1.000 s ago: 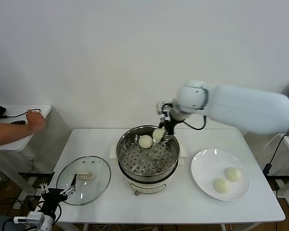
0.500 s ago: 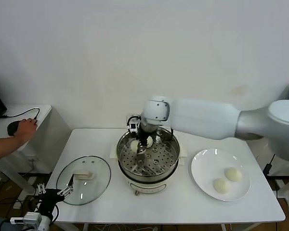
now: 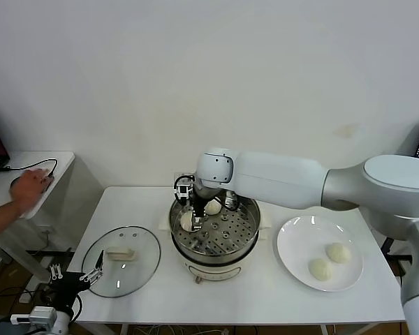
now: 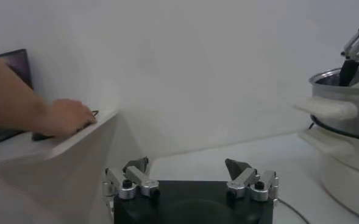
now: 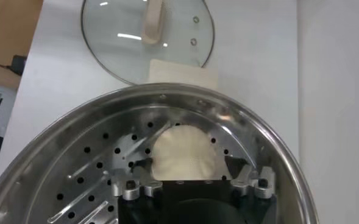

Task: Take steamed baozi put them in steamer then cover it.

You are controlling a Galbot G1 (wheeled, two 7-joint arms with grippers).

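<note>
Baozi number four in all: two sit on the perforated tray inside the steamer (image 3: 214, 230), and two lie side by side on the white plate (image 3: 320, 252) near the right edge of the table (image 3: 265, 293). Being round, the buns show no long axis and no clear facing. In the steamer, one bun (image 3: 213, 206) rests toward the far wall of the pot and the other bun (image 3: 188, 221) lies toward the pot's left side, directly under the right gripper (image 3: 193, 220). The right wrist view shows that bun (image 5: 184, 153) sitting on the tray between the two fingertips (image 5: 133, 187), which stand wide apart on either side of it; whether they touch its sides I cannot tell, and the bun's weight rests on the tray. The right arm reaches in from the table's right side, over the plate, and bends down into the pot. On the plate, one bun (image 3: 338, 252) lies nearer the far right of the rim and the other (image 3: 320, 269) nearer the front. The steamer stands at the middle of the table, about midway between its front and far edges. The cover (image 3: 121, 259) lies flat on the table toward the front left corner, handle up, its oblong handle (image 3: 121, 253) running roughly left to right. The left gripper (image 3: 68, 280) hangs low just off the front left corner, its jaws spread wide and holding nothing. A person's hand (image 3: 28, 188) rests on a side table (image 3: 56, 162) to the left.
</note>
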